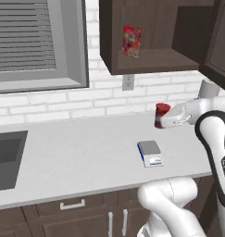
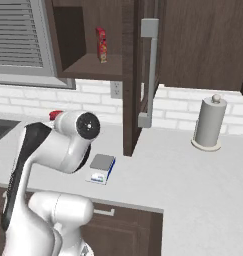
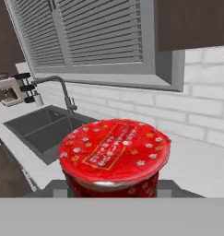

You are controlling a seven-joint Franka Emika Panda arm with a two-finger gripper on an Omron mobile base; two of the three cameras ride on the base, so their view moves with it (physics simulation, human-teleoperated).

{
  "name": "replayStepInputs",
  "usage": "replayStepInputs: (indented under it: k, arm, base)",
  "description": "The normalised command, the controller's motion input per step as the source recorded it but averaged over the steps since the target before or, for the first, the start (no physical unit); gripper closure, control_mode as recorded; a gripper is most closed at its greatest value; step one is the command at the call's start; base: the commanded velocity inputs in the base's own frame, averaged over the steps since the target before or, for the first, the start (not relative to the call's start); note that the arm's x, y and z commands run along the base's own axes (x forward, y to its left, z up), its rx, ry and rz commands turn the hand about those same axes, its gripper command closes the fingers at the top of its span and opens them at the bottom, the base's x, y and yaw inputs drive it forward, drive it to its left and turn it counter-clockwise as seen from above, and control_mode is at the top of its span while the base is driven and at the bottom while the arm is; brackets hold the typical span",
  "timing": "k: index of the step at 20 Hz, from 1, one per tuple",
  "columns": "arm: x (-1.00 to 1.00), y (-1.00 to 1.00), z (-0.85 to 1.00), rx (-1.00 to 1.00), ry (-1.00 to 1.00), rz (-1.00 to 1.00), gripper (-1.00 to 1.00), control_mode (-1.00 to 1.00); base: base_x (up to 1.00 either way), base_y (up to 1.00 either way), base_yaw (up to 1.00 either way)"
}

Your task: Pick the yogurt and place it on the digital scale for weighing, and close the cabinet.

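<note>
The fingers [image 1: 161, 121] grip the red yogurt cup [image 1: 162, 114], held above the surface [image 1: 77, 152]; the digital scale [image 1: 150, 153] sits below them, near, cabinet [image 1: 146, 41] open above.

The white arm [image 1: 211, 134] bends high over its base, wrist reaching left, claw [image 1: 163, 121] clamped on the yogurt [image 1: 162, 111].

The yogurt [image 3: 114, 154] is bright red, its lid scattered with small pale stars and flowers around a gold-edged slanted label. The digital scale [image 1: 150, 153] has a grey platform, a blue edge and a white front strip. The cabinet [image 1: 151, 37] is dark brown with a silver bar handle [image 2: 148, 72]; the box [image 1: 131, 40] inside is red with mixed colours. The bench [image 1: 77, 152] is pale grey, the brick wall [image 1: 53, 109] white, the sink [image 3: 42, 129] dark grey.
</note>
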Motion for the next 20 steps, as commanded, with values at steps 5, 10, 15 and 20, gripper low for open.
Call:
replayStepInputs:
  k: [5, 10, 15, 20]
  arm:
    - [0.51, 0.0, -0.5, 0.0, -0.06, 0.29, 1.0, -1.0]
    - [0.35, -0.26, -0.39, 0.0, -0.02, 0.14, 1.0, -1.0]
    - [0.25, -0.35, -0.35, 0.0, 0.0, 0.14, 1.0, -1.0]
    - [0.33, -0.26, -0.39, 0.0, 0.0, 0.11, 1.0, -1.0]
  base:
    - [0.0, 0.0, 0.0]
    - [0.0, 0.0, 0.0]
    - [0.0, 0.0, 0.0]
    - [0.0, 0.0, 0.0]
